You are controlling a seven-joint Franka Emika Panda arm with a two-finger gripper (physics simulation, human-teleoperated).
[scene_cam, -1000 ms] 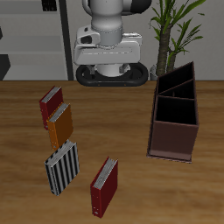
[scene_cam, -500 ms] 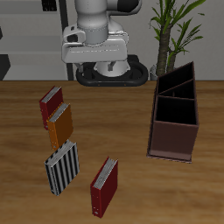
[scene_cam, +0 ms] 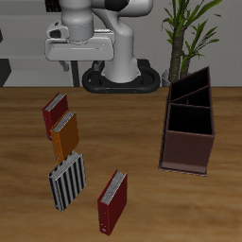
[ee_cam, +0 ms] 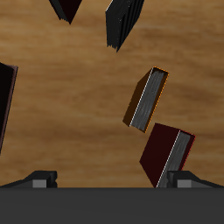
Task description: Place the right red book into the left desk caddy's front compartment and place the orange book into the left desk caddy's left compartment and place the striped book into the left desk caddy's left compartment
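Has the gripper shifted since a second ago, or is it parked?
Yes. In the exterior view the arm's head has swung away from the desk caddy, across the table toward the side with the left red book.

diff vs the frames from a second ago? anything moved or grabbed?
Only the arm moved: its head swung sideways across the back of the table, from near the middle toward the side where the books lie. The pincer holds nothing. The maroon book, orange book, striped book, crimson book and caddy stayed put.
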